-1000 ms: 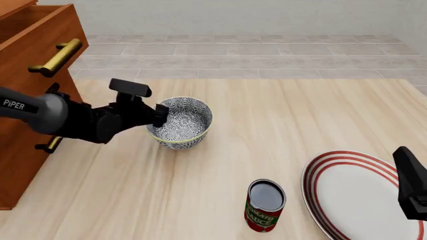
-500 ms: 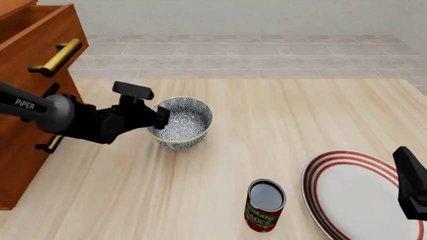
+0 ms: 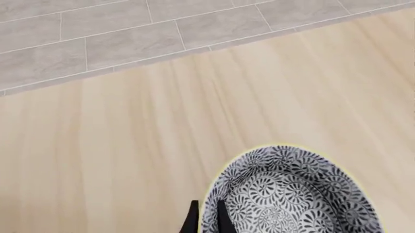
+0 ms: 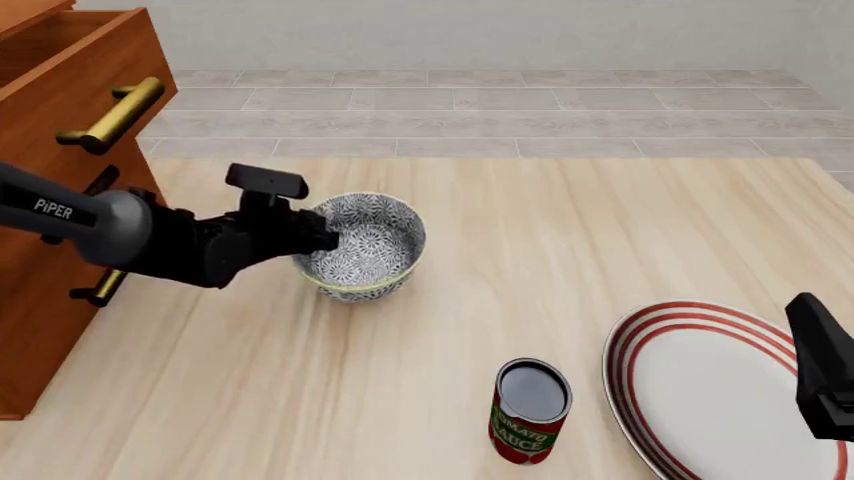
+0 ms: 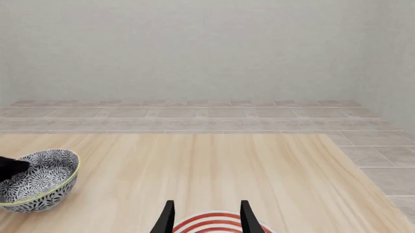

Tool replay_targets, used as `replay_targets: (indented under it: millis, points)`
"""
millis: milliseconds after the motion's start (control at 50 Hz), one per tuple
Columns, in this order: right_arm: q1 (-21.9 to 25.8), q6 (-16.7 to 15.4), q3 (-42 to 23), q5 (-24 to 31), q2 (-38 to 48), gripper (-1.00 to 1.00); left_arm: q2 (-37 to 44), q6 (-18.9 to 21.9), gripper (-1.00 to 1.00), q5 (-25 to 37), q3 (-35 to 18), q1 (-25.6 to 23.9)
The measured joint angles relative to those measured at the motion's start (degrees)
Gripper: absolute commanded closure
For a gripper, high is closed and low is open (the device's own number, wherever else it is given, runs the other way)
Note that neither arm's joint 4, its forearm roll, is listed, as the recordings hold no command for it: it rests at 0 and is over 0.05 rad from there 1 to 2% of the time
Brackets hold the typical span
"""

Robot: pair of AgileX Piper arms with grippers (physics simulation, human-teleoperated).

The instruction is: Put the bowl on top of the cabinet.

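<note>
1. Grey-blue and white floral bowl [image 4: 360,245] is sitting tipped on the pale wooden surface [image 4: 561,260], its near-left side raised, just right of the cabinet [image 4: 60,200].
2. Left end effector [image 4: 324,236] is pinching the bowl's left rim, one finger inside and one outside the wall, as the left wrist view is showing.
3. Right end effector [image 5: 206,217] is hanging with its fingers apart over the red-ringed plate [image 4: 721,390] at the near right.
4. Tomato sauce can [image 4: 530,410] is standing upright between the bowl and plate, nearer the plate.
</note>
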Motion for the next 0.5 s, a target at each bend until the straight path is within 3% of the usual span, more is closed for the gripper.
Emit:
replay_targets:
  millis: [500]
  points:
    - [0.00,0.00,0.00,0.00,0.00,-1.00,-5.74,-1.25,1.00,0.24,3.36,-2.15]
